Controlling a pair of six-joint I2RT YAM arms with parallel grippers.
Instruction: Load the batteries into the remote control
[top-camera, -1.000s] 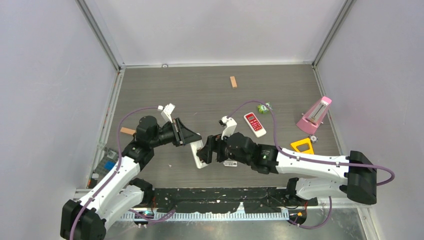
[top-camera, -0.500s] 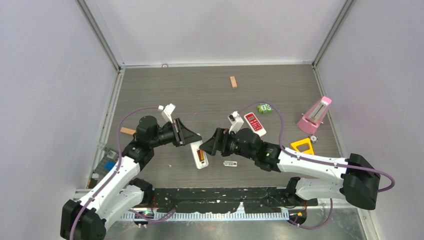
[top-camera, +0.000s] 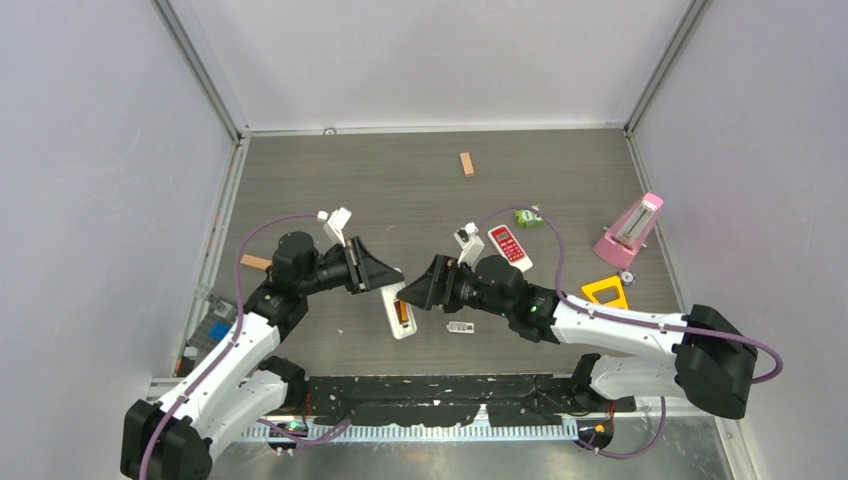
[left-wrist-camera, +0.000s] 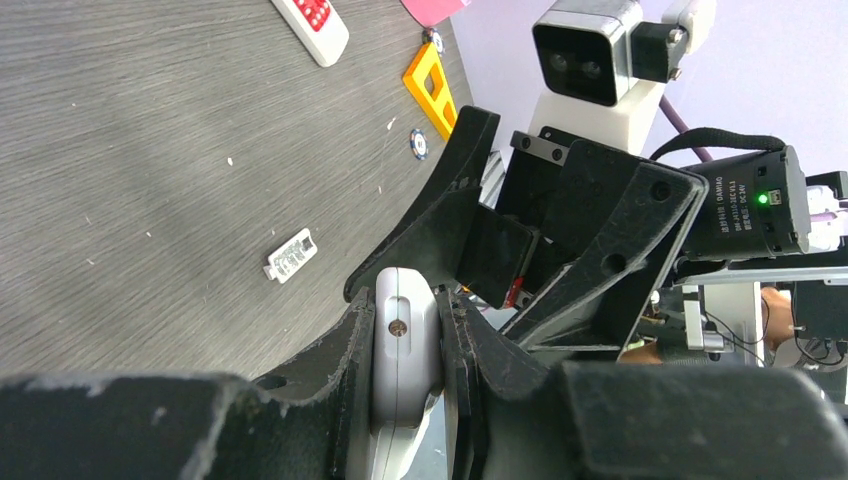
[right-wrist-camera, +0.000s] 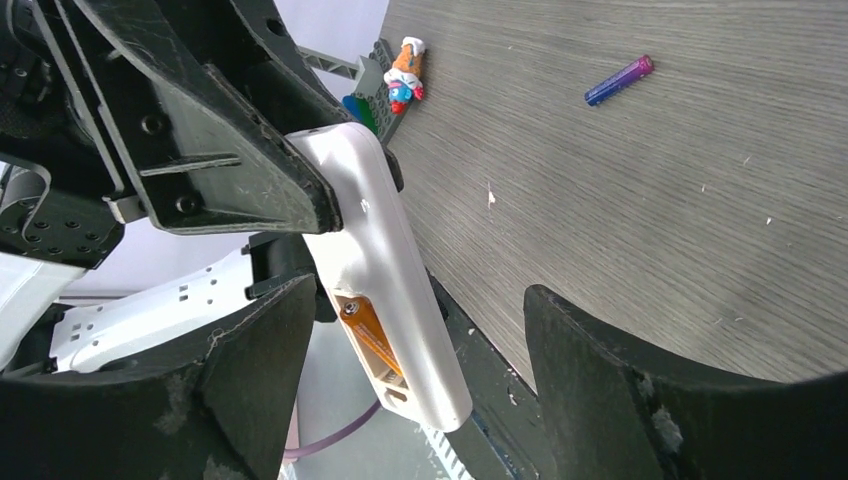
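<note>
Near the front middle of the table (top-camera: 560, 180), the left gripper (top-camera: 388, 277) is clamped shut on one end of the remote control (top-camera: 400, 318), which it holds clear of the surface with the free end angled toward the arm bases. Back of the remote faces up, compartment uncovered; the orange battery (right-wrist-camera: 372, 338) sits inside it near the free end. The purple battery (right-wrist-camera: 619, 80) lies loose on the table, well apart from the remote. The right gripper (top-camera: 412, 292) stands just beside the remote with its jaws spread wide and nothing gripped between them; contact with the remote cannot be determined. A small white labelled piece (top-camera: 459, 327) lies flat on the table near the right gripper. Further right lie a red-faced remote (top-camera: 510, 248), a yellow four-sided frame and a pink wedge-shaped object (top-camera: 630, 230). A wooden block (top-camera: 466, 164) rests toward the far edge.
</note>
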